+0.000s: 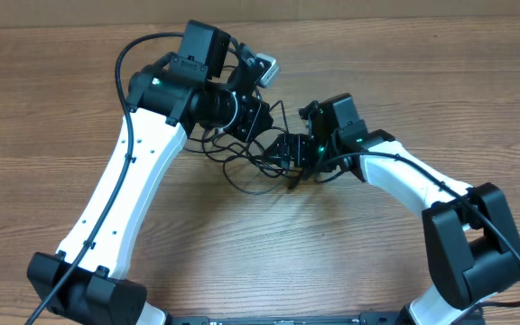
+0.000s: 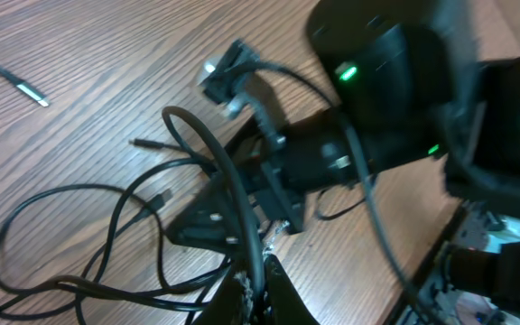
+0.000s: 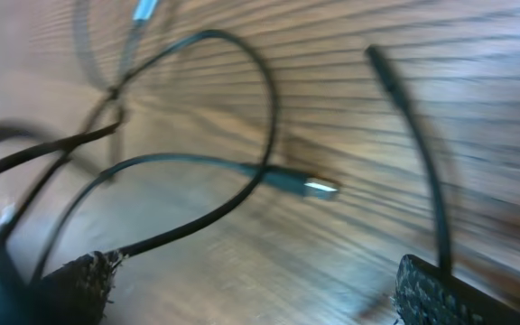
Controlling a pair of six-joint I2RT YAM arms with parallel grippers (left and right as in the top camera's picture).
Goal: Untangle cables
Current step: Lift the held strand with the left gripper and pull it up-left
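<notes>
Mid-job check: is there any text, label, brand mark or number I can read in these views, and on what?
None can be read.
The cables carry no visible lettering, and the silver plug tip is too blurred to show any mark.
The right arm's housing shows only a green light, no label.
The wooden table is unmarked.

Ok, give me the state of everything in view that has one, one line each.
left gripper, shut on one strand of the cables.
right gripper, open, fingers wide apart over the loops, gripping nothing.
cables, tangled in loose overlapping loops on the table between the two arms.
silver-tipped plug, unplugged, a loose end.
</notes>
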